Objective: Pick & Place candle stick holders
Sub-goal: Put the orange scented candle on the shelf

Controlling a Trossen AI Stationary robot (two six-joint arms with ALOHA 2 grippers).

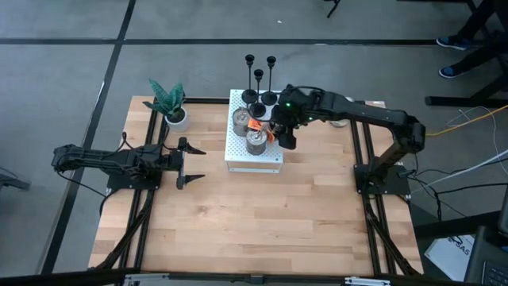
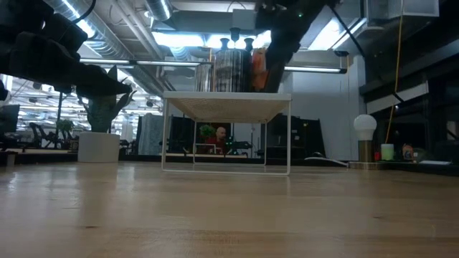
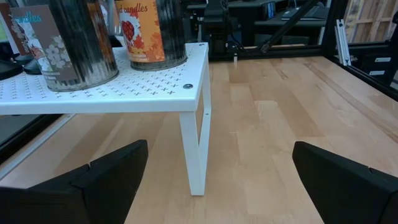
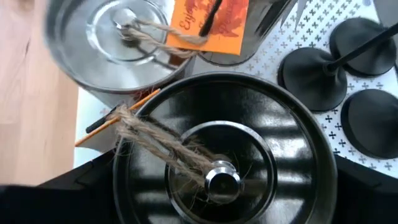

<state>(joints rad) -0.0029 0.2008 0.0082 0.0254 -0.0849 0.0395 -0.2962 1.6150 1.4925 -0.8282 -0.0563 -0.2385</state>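
Two matte-black jointed arms; green indicator light on right arm; black cables along left arm.

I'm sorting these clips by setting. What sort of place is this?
Probably an open lab or workshop: bare ceiling ducts run overhead, the wooden table stands on a concrete floor, and both arms are mounted on it.

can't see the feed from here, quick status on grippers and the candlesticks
Left gripper open, waiting beside the white shelf. Right gripper low over the tins, grip unclear. Three candlesticks upright on the shelf's far end, untouched.
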